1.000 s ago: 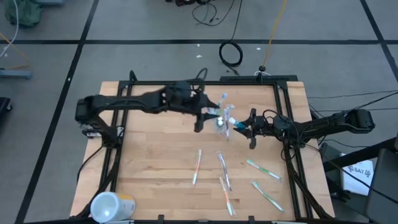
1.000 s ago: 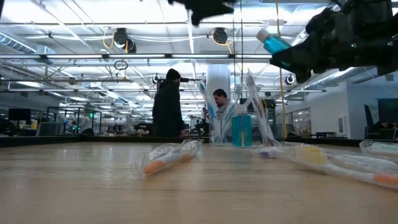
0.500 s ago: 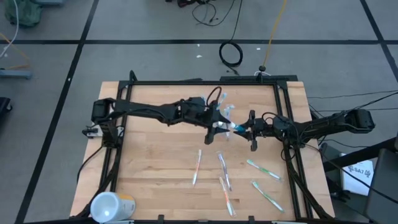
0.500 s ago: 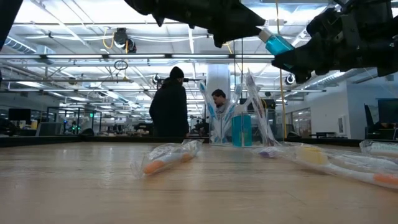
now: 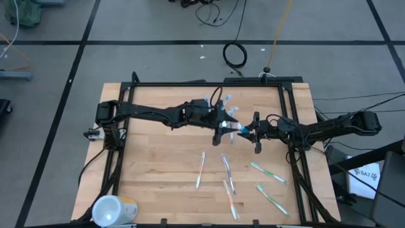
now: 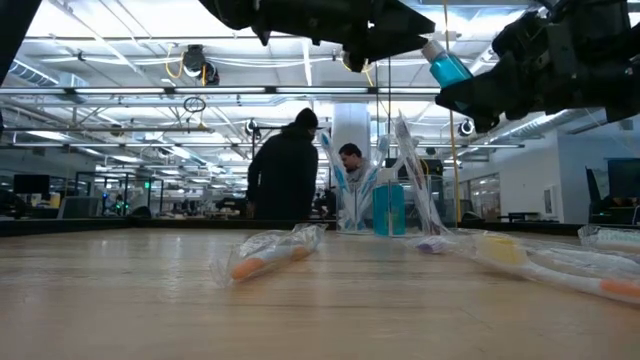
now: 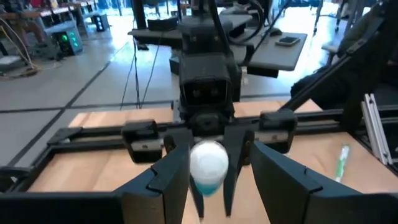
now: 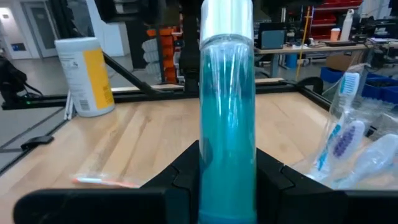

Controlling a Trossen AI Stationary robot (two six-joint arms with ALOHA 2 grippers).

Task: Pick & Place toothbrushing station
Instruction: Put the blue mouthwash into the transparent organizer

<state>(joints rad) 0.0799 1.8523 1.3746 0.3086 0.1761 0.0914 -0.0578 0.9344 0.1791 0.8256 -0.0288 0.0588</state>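
Note:
A blue toothpaste tube (image 8: 227,112) with a white cap (image 7: 208,160) is held level above the table's middle by my right gripper (image 5: 248,131), which is shut on it. My left gripper (image 5: 231,128) faces it from the left, open, with one finger (image 7: 163,186) on each side of the cap end. Below and just beyond them a clear cup (image 6: 365,205) stands on the table, holding toothbrushes and another blue tube (image 6: 388,210). Several wrapped toothbrushes (image 5: 226,171) lie flat on the near half of the table. My right gripper pinches the tube's lower body (image 8: 227,186) between its two fingers (image 8: 183,177). The fingers come in level from the table's right side and lie along the tube. The tube sticks out past the fingertips toward the left gripper, cap end foremost and slightly raised, clear of the table.
A large white and yellow cylinder (image 5: 114,209) stands at the near left corner. A black frame (image 5: 209,83) runs around the tabletop. People (image 6: 285,170) move in the room beyond the far edge. Bare wood lies at the near left (image 5: 152,164).
My left gripper has come down and toward the table's right, tipping from pointing more downward to about level, until its open fingers stand around the tube's cap end. In the last half second it has barely moved.

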